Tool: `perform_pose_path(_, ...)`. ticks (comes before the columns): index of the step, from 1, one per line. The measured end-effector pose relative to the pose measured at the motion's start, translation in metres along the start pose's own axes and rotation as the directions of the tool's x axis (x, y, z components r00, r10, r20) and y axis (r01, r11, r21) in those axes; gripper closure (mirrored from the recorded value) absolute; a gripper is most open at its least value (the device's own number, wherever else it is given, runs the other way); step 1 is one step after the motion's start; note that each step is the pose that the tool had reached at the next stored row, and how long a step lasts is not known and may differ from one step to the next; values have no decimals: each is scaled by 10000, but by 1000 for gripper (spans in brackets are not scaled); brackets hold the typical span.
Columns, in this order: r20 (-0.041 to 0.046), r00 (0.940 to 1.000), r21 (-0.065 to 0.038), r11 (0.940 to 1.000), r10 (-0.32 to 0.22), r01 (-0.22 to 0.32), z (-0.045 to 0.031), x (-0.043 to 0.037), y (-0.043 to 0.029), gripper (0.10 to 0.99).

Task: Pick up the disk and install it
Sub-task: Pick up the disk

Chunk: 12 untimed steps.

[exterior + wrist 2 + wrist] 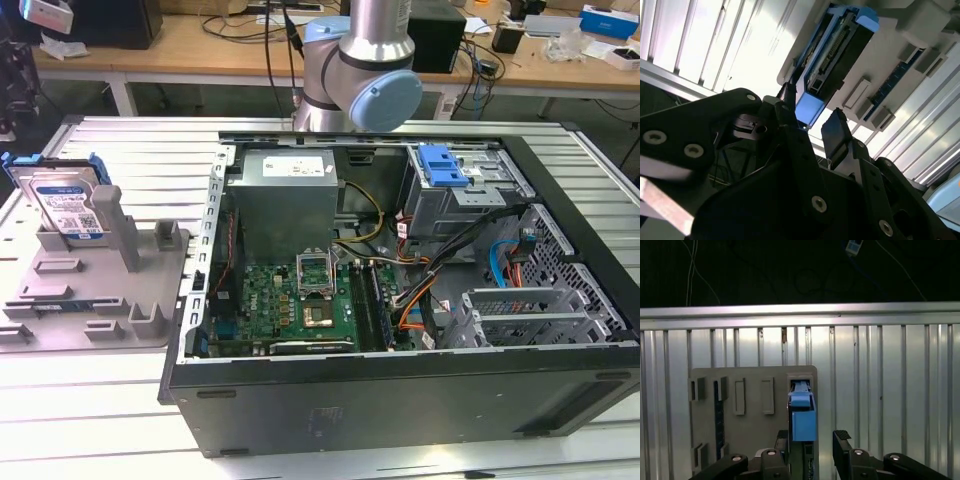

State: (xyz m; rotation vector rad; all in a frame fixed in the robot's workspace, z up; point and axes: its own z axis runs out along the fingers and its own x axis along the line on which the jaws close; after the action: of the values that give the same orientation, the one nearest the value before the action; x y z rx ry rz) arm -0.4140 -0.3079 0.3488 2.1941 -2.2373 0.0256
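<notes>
The disk (68,205) is a silver drive with a white-and-blue label in a blue carrier. It stands on edge in a grey fixture (100,290) at the exterior view's left, outside the computer case (400,300). Both wrist views show the disk (803,421) (835,55) edge-on, lined up with the gap between my fingers but farther off, with nothing touching it. My gripper (812,437) (812,120) is open and empty. The arm (360,70) rises behind the case.
The open case holds a grey power supply (285,195), a motherboard (300,295), loose cables, and a drive bay with a blue latch (445,165) at its far right. Everything rests on a ribbed metal table (130,150). Cluttered desks stand behind.
</notes>
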Motion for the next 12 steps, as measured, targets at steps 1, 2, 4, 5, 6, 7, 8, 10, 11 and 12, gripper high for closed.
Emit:
perform_pose_path(1,-2,10000,1,10000,1,-1,5,8,0,604)
perform_pose_path(2,-7,10000,0,10000,1,-1,11,18,0,604)
perform_pose_path(4,-14,10000,0,10000,1,-1,28,31,0,604)
perform_pose_path(5,-16,10000,0,10000,1,-1,37,34,0,604)
perform_pose_path(6,-21,10000,0,10000,2,-2,52,37,0,604)
perform_pose_path(7,-27,10000,-1,10000,2,-2,63,37,0,604)
perform_pose_path(8,-30,10000,0,10000,1,-1,72,37,0,604)
perform_pose_path(10,-39,10000,0,10000,-1,1,89,37,-1,604)
perform_pose_path(11,-44,10000,0,10000,-2,2,100,37,-1,604)
perform_pose_path(12,-49,10000,0,10000,-2,2,107,37,-1,604)
